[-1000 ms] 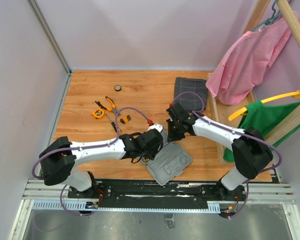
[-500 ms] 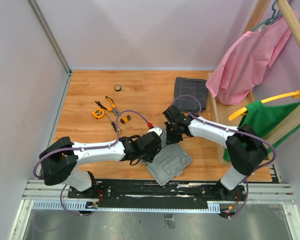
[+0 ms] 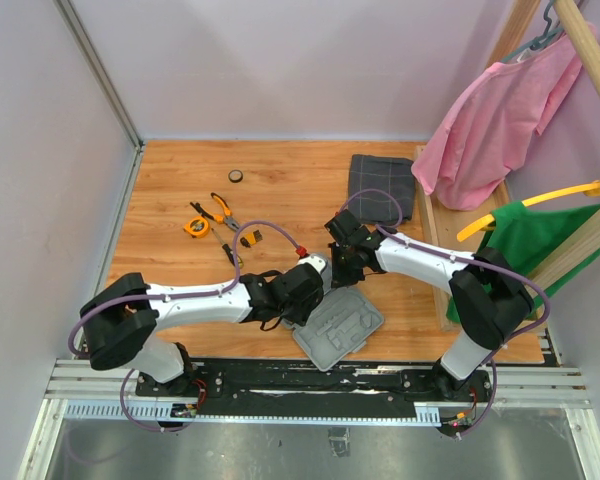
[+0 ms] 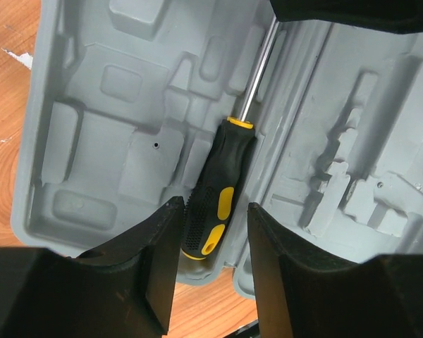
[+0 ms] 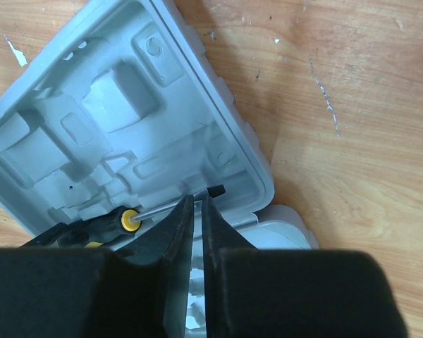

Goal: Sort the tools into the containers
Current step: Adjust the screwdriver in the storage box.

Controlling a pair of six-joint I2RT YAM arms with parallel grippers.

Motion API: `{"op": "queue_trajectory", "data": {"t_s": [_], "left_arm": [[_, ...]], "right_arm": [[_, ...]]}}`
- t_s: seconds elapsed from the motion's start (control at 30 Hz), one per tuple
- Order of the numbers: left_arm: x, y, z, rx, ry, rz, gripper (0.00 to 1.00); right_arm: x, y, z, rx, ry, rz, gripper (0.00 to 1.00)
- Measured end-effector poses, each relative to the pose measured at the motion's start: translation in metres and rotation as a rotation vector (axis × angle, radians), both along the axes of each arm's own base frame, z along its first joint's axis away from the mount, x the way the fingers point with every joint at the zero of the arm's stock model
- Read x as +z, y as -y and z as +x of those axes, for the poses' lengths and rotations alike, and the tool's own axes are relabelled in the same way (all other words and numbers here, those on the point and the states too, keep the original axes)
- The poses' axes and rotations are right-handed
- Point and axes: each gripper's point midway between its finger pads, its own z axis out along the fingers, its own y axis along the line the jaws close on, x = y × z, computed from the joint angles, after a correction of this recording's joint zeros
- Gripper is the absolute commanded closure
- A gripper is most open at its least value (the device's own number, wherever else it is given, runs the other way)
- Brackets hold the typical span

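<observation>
**Left wrist view: screwdriver in the open case, fingers either side**

The screwdriver [image 4: 218, 169] lies in the open case [image 4: 92, 141], along the groove beside the hinge. Its black-and-yellow handle points toward the camera and its shaft runs away from it. The left gripper [image 4: 213, 205] straddles the handle end with its fingers spread. A gap shows on the right side of the handle, so it grips nothing.

The shaft's far end passes under the right gripper [image 5: 196, 201]. Its fingers are closed to a thin slit and their tips sit over the shaft near the blade. I cannot tell whether they hold it.

In the top view the case sits near the table's [image 3: 280, 190] front edge, between the two arms. The tape measure [image 3: 196, 227] and pliers [image 3: 221, 208] lie loose to the far left, well apart from the case. A folded cloth [image 3: 382, 187] lies at the far right.
</observation>
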Motion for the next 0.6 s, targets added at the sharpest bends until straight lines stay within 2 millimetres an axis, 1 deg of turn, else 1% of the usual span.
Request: {"op": "queue_trajectory", "data": {"t_s": [0.3,0.6], "left_arm": [[-0.0021,0.0007,-0.0018,-0.006,-0.011,0.001,0.57],[-0.0044,0.0021,-0.0017,-0.008,-0.014,0.001,0.67]], "right_arm": [[0.0004,-0.0009,0.0012,0.000,0.005,0.004,0.90],[0.0009,-0.0016,0.0022,-0.001,0.009,0.007,0.90]]}}
